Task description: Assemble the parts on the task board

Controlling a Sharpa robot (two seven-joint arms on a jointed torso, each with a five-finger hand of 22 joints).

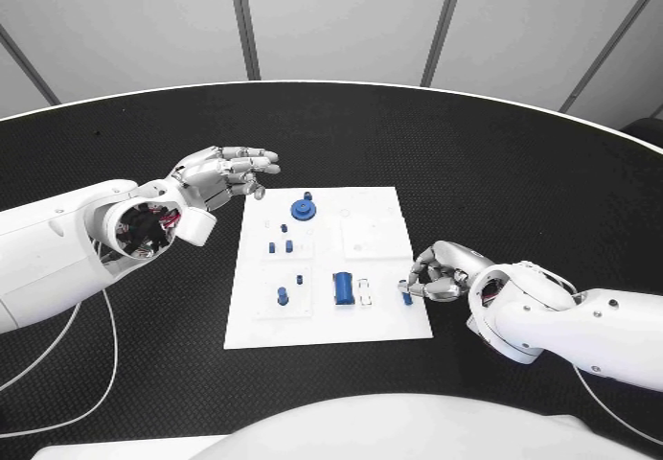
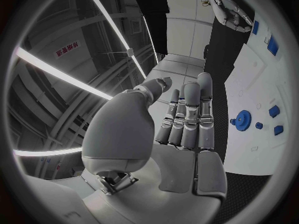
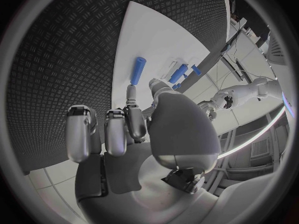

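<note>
On my right hand (image 1: 440, 273) the fingers (image 1: 422, 278) are curled in at the task board's (image 1: 380, 321) right edge, beside a small blue peg (image 1: 406, 297) that lies on the board, while my left hand (image 1: 221, 175) hovers off the far left corner with its fingers (image 1: 256, 165) straight and loosely apart, holding nothing. Out on the white board I see a blue gear (image 1: 303, 207) near the far edge, a blue cylinder (image 1: 343, 287) lying mid-board beside the peg, and smaller blue parts (image 1: 282, 247) on the left half, all on the black bench (image 1: 525, 172).

Matt white task board (image 1: 373, 321) lies on a rough-textured black table (image 1: 525, 172).
</note>
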